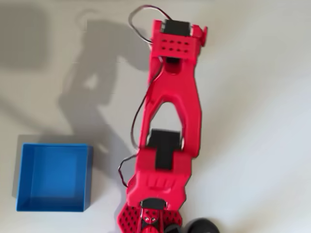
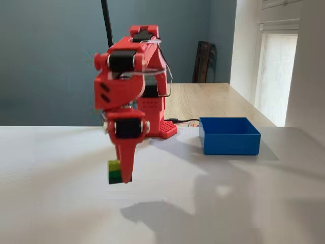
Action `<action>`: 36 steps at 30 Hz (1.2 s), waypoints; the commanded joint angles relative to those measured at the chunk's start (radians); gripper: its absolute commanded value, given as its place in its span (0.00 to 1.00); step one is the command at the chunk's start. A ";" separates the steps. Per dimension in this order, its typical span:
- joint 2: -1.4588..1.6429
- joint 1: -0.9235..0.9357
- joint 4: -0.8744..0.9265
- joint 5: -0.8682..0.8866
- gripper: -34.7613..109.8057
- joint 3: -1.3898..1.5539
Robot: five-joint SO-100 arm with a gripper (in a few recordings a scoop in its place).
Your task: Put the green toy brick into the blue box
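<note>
In the fixed view, the red arm hangs its gripper [image 2: 121,174] well above the white table, fingers pointing down and shut on the green toy brick [image 2: 114,172], whose lime top and darker sides show at the fingertips. The brick's shadow lies on the table below. The blue box [image 2: 229,136] sits on the table to the right of the arm and farther back, with nothing inside it. In the overhead view the blue box [image 1: 54,177] is at the lower left, and the red arm [image 1: 170,126] stretches up the middle, hiding the brick under its wrist.
The arm's red base [image 1: 150,218] sits at the bottom edge of the overhead view with a dark round object [image 1: 203,226] beside it. A wooden table [image 2: 213,101] stands behind the white one. Open white tabletop [image 2: 228,203] surrounds the gripper.
</note>
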 commanded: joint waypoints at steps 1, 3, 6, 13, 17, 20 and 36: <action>0.253 -0.034 0.044 0.000 0.24 -0.005; 0.311 -0.055 0.063 0.006 0.24 -0.003; 0.390 -0.106 0.106 0.020 0.24 0.000; 0.538 -0.311 0.183 0.091 0.24 0.126; 0.604 -0.474 0.218 0.170 0.24 0.206; 0.638 -0.614 0.253 0.249 0.24 0.239; 0.638 -1.186 0.417 0.592 0.24 0.288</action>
